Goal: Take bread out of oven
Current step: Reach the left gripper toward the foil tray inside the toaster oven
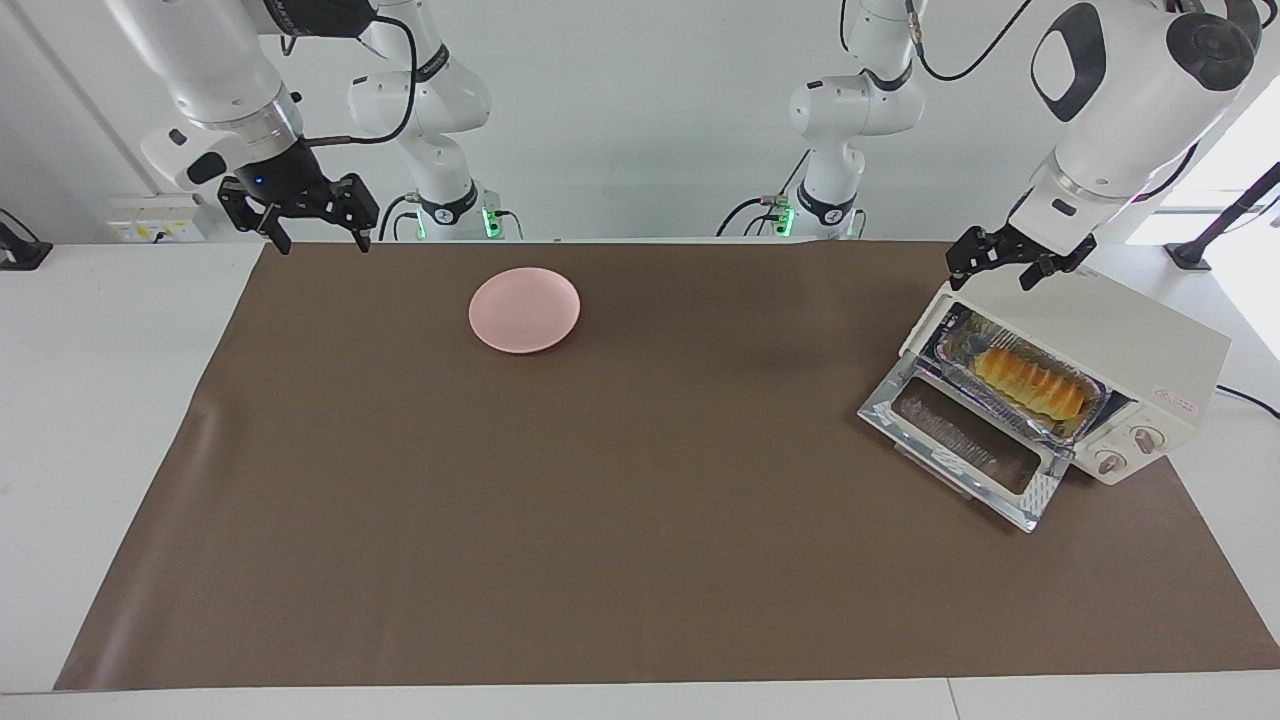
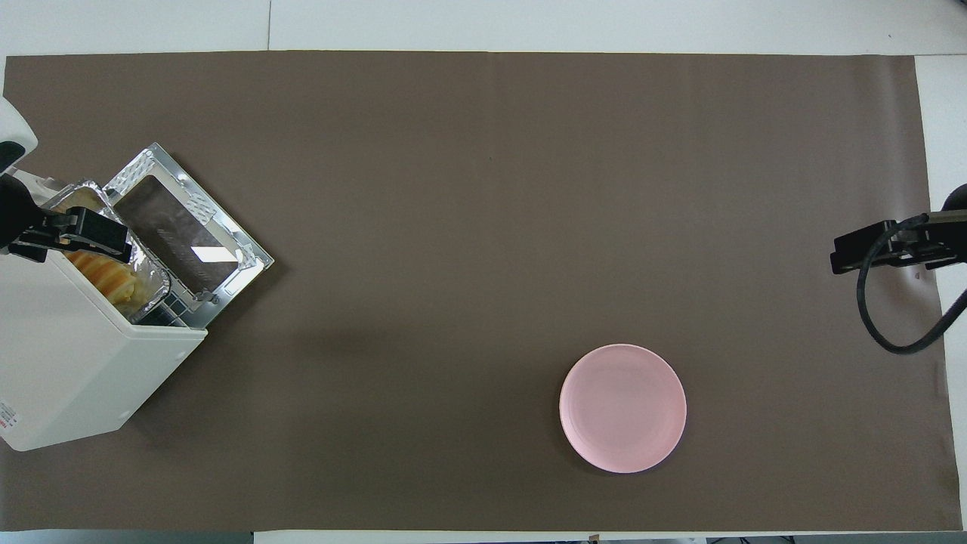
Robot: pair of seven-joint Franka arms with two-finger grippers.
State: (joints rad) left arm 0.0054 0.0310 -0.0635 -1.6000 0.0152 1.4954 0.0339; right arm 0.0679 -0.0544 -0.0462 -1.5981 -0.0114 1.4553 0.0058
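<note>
The oven [image 1: 1100,350] is standing at the left arm's end of the table with its door dropped open; the foil tray [image 1: 960,350] is projecting from it, carrying the bread [image 1: 1030,382]; descending squarely and gripping the loaf across its width is advisable; the left gripper [image 1: 1005,268] is hovering over the oven's top, fingers spread, empty; the right gripper [image 1: 322,232] is waiting likewise.

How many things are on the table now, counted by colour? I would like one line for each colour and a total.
Cream-white: 1, the oven
Silver: 1, the foil tray inside the oven
Golden-yellow: 1, the bread in the tray
Pink: 1, the plate
Brown: 1, the mat
Total: 5
</note>
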